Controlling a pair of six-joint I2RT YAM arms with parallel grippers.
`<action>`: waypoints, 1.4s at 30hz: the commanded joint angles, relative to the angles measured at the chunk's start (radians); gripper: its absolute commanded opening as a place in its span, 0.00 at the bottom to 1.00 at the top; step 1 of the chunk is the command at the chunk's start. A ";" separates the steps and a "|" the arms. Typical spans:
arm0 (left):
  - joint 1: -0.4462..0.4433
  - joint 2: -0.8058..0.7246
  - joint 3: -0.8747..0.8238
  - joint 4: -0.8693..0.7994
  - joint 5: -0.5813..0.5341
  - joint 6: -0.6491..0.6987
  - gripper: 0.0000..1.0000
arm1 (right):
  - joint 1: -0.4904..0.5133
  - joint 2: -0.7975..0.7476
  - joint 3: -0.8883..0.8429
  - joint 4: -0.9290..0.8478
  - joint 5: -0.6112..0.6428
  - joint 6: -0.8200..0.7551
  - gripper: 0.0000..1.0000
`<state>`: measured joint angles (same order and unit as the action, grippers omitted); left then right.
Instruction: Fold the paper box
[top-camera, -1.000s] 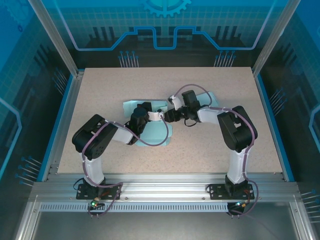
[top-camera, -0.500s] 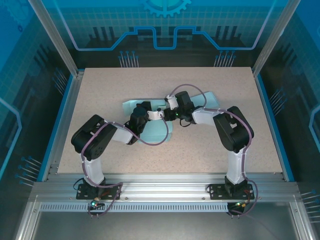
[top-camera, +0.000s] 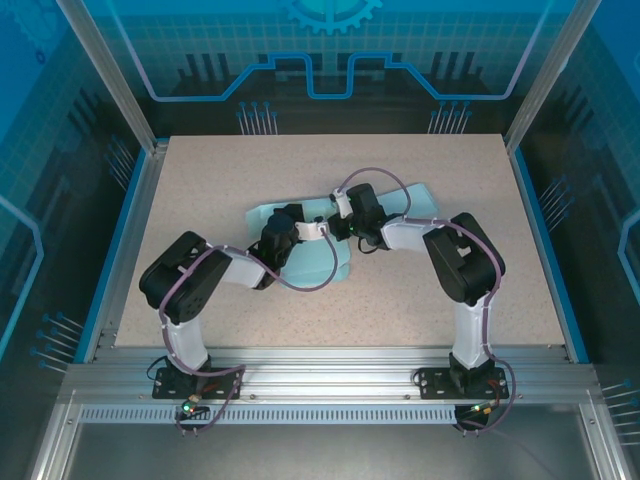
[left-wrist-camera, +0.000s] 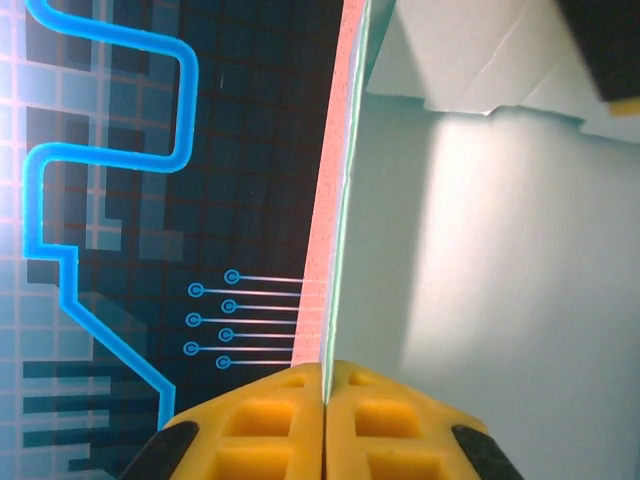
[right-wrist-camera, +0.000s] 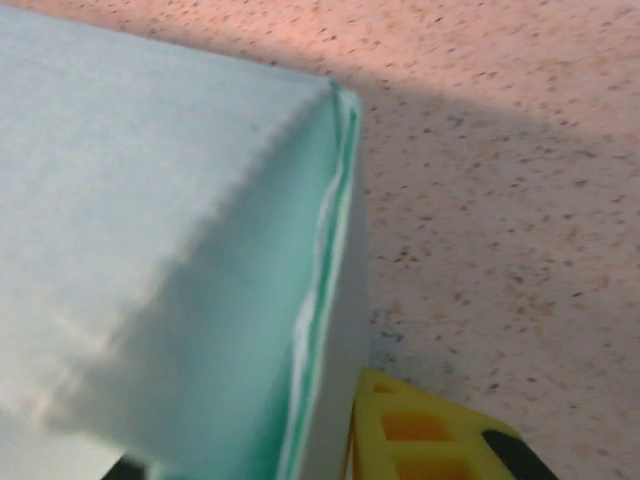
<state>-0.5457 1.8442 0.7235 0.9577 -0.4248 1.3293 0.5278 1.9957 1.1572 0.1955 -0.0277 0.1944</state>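
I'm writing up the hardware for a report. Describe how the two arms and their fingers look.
Both the left arm and right arm have white links between bulky black joint housings, on black base plates. A thin purple-grey cable loops loosely along each. The left finger pads are yellow with square recesses and black edges; the right pad matches.
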 joint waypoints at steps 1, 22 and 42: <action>-0.033 -0.016 -0.020 0.002 0.034 -0.095 0.19 | 0.014 -0.027 -0.032 0.027 0.077 0.011 0.10; 0.044 -0.618 0.131 -0.916 -0.070 -1.592 0.99 | 0.032 -0.110 -0.133 0.068 0.183 -0.009 0.05; 0.106 -0.242 0.450 -1.249 0.324 -1.762 0.91 | 0.052 -0.127 -0.192 0.141 0.221 -0.079 0.06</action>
<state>-0.4324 1.6165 1.1606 -0.2802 -0.1066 -0.3805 0.5583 1.8755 0.9760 0.2878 0.1604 0.1219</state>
